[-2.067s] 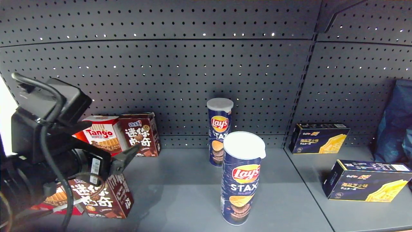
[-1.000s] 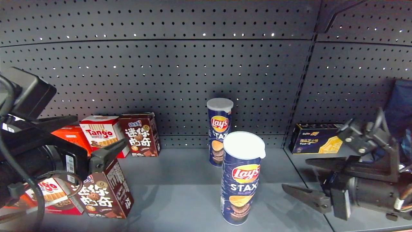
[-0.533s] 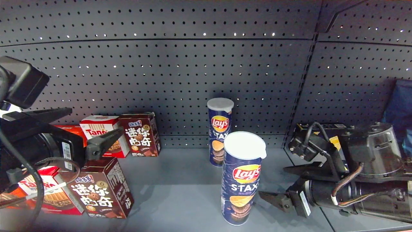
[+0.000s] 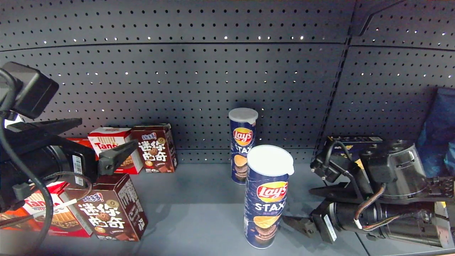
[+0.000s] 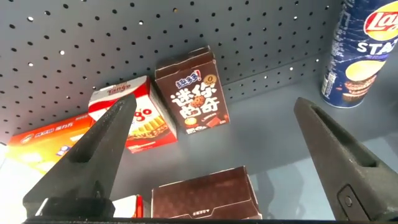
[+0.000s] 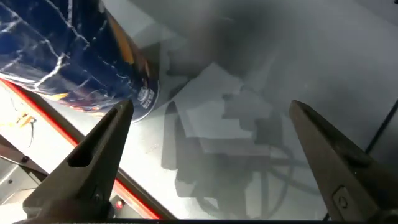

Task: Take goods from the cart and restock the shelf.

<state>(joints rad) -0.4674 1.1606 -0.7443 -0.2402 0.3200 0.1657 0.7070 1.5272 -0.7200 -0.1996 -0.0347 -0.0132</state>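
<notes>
Two dark blue chip cans stand upright mid-shelf, the front can point(image 4: 267, 199) nearer than the back can point(image 4: 242, 142). My right gripper point(image 4: 298, 205) is open low on the shelf, just right of the front can's base, with nothing between its fingers. The right wrist view has that gripper point(image 6: 211, 109) over grey shelf, with the can's foot point(image 6: 68, 56) beside one finger. My left gripper point(image 4: 108, 132) hangs open above the front brown cookie box point(image 4: 106, 209). In the left wrist view the gripper point(image 5: 214, 104) frames the back brown box point(image 5: 193, 93) and a red-and-white wafer box point(image 5: 130, 118).
An orange box point(image 5: 50, 140) lies at the far left by the pegboard wall. Another wafer box point(image 4: 53, 213) lies left of the front brown box. A dark blue and yellow box point(image 4: 350, 142) sits behind my right arm. A blue bag point(image 4: 439, 128) fills the right end. The shelf's red front edge point(image 6: 81, 143) is close.
My left gripper has stayed open above the front brown box and barely moved. My right arm came in from the right and slid left to the front can's base.
</notes>
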